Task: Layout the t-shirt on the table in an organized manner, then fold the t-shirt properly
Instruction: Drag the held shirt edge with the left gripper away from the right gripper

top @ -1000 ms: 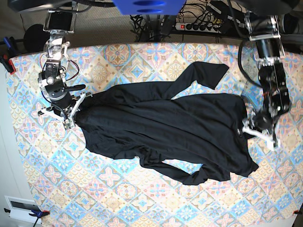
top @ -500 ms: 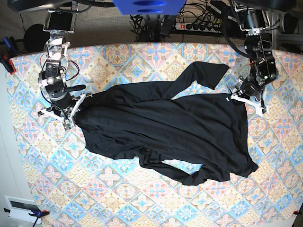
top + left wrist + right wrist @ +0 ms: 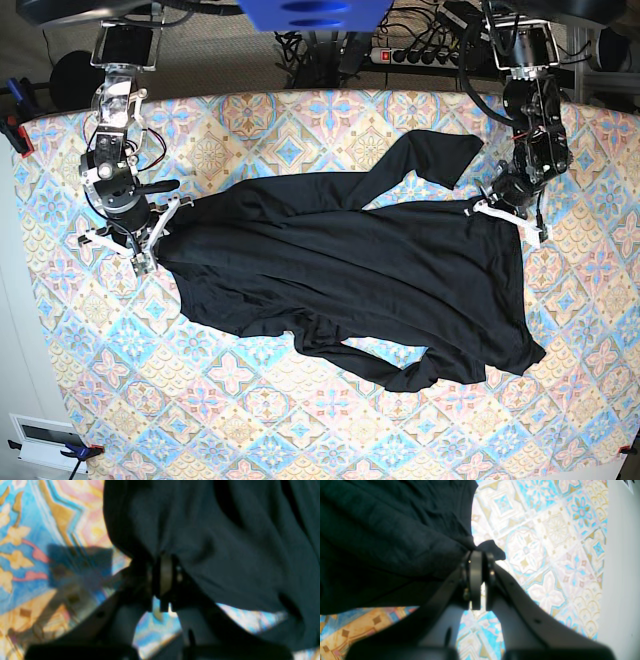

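Observation:
The black t-shirt lies crumpled across the middle of the tile-patterned table, one sleeve flung toward the far edge. My left gripper is at the shirt's upper right edge. In the left wrist view its fingers are pressed together on a pinch of the t-shirt above the table. My right gripper is at the shirt's left end. The right wrist view shows it shut on a bunched corner of the t-shirt, with the table beneath.
A power strip with cables lies beyond the table's far edge. A white box sits off the near left corner. Patterned cloth shows all around the shirt, widest along the near edge.
My left gripper has moved from the shirt's right hem toward the far edge, to the upper right corner, and closed on the fabric there. The right gripper has held still, still gripping.

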### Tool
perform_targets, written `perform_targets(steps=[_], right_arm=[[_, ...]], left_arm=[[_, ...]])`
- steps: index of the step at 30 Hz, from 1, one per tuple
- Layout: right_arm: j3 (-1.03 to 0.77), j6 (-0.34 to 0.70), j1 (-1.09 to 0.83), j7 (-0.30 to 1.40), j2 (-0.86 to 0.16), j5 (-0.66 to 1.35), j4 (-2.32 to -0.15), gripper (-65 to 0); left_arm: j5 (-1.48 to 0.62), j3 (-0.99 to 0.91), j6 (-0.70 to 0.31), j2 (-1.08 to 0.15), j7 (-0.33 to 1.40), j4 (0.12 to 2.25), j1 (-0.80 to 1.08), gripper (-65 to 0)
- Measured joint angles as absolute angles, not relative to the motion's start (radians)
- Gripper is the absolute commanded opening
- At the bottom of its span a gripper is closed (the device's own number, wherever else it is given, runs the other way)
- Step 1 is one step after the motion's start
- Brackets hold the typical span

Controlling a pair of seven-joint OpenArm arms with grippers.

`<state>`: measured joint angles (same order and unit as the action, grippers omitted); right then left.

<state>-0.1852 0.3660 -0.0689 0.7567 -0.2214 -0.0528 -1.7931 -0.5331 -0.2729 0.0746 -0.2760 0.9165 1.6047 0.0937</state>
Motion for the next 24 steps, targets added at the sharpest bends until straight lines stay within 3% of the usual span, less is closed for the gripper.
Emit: perform_targets(steps=[8, 18, 24], right_arm=[[-0.187, 0.366, -0.063, 0.753, -0.221, -0.050, -1.759, -65.0], [-0.187, 0.364, -0.066, 0.754, -0.221, -0.050, -1.735, -65.0], [-0.187, 0.365, -0.064, 0.753, -0.221, -0.049, -1.736, -65.0]], left_arm=[[-0.550, -0.273, 0.056, -0.443, 1.067, 1.857, 0.126, -64.9], [-0.543, -0.248, 0.053, -0.641, 1.214, 1.853, 0.124, -64.6], [-0.559, -0.094, 0.053, -0.680, 1.268, 1.821, 0.123, -56.9]])
